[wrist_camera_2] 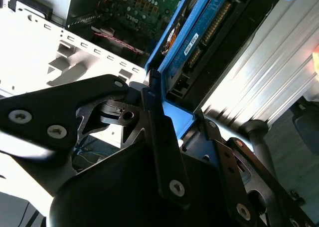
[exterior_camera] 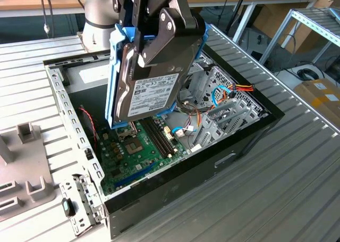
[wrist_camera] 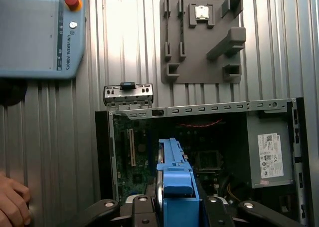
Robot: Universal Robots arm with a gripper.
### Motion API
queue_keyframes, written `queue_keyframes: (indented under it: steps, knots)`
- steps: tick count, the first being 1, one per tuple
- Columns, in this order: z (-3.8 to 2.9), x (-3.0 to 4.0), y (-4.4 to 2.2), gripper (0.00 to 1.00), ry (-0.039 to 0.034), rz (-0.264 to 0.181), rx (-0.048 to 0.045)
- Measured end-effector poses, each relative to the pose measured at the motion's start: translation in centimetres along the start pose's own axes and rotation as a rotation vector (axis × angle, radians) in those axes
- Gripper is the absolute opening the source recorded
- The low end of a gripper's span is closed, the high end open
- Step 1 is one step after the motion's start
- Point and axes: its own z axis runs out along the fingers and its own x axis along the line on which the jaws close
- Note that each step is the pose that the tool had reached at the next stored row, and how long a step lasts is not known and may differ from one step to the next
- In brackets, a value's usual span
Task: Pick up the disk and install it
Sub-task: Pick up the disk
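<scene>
The disk (exterior_camera: 149, 90) hangs on edge, tilted, above the open computer case (exterior_camera: 69, 114), its silver face and white label turned to the exterior view. A blue carrier frame runs around its edges. My gripper (exterior_camera: 155, 42) is shut on the disk's upper part, with a black finger on each flat side. In the second wrist view the disk (wrist_camera_2: 199, 42) stands out beyond the gripper (wrist_camera_2: 184, 132), over the motherboard. The first wrist view looks down the disk's blue edge (wrist_camera: 175, 177), held by the gripper (wrist_camera: 177, 209) above the case interior.
Inside the case lie a green motherboard (exterior_camera: 133, 151), a metal drive cage (exterior_camera: 223, 109) with cables, and a grey box with a white sticker (wrist_camera: 269, 152). A grey fixture plate (wrist_camera: 199, 42), a small metal bracket (wrist_camera: 128, 95), a pendant (wrist_camera: 40, 32) and a person's hand (wrist_camera: 12, 202) are nearby.
</scene>
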Motion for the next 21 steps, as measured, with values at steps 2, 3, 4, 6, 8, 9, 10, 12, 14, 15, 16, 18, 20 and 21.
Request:
queue_keyframes:
  steps: [2,3,4,6,8,9,10,12,14,15,16,18,20,21]
  knots:
    - [0.0,0.02,-0.12,0.37,0.0,0.0,0.0]
    - [0.0,0.02,-0.16,0.37,0.0,0.0,-0.0001]
    - [0.0,0.03,-0.21,0.37,0.0,0.0,0.0]
    - [0.0,0.04,-0.33,0.37,0.0,0.0,0.0]
    - [-0.01,0.05,-0.44,0.37,0.0,0.0,0.0]
    - [-0.01,0.06,-0.48,0.37,0.0,0.0,0.0]
    - [-0.01,0.07,-0.54,0.37,0.0,0.0,0.0]
    - [-0.01,0.08,-0.62,0.37,0.0,0.0,0.0]
    - [-0.01,0.09,-0.7,0.37,0.0,0.0,0.0]
    - [-0.02,0.09,-0.74,0.37,0.0,0.0,0.0]
    - [-0.02,0.11,-0.84,0.37,0.0,0.0,0.0]
    - [-0.02,0.13,-0.95,0.37,0.0001,0.0,-0.0001]
    - [-0.03,0.15,-1.04,0.37,0.0001,0.0,-0.0001]
    - [-0.03,0.15,-1.09,0.37,0.0001,0.0,-0.0001]
